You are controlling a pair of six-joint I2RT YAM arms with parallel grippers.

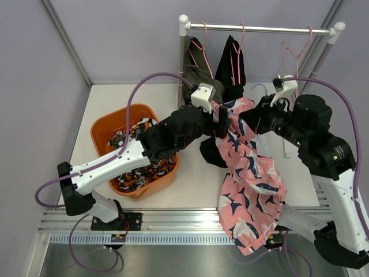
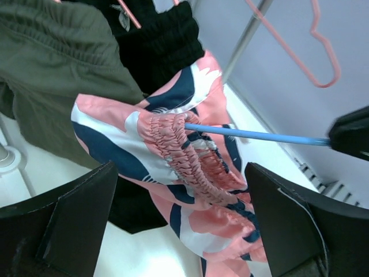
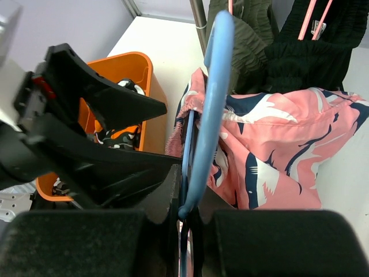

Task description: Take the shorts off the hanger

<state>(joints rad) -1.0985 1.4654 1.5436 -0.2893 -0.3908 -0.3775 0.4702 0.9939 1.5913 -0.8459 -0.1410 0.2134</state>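
One pair, the camouflage shorts (image 1: 135,167), lies in the orange tub (image 1: 101,130), the pink shorts (image 1: 251,179) hang on a blue hanger (image 3: 210,98) that the right gripper (image 3: 185,210) pinches with tight jaws, the left gripper (image 2: 180,173) waits by their waistband with jaws wide apart, and the olive shorts (image 1: 199,72) and black shorts (image 1: 233,66) are left on the rack (image 1: 259,27).

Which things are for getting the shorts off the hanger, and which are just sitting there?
For the job: pink shorts, blue hanger, right gripper, left gripper.
Just sitting: orange tub, camouflage shorts, olive shorts, black shorts, empty pink hanger, rail.
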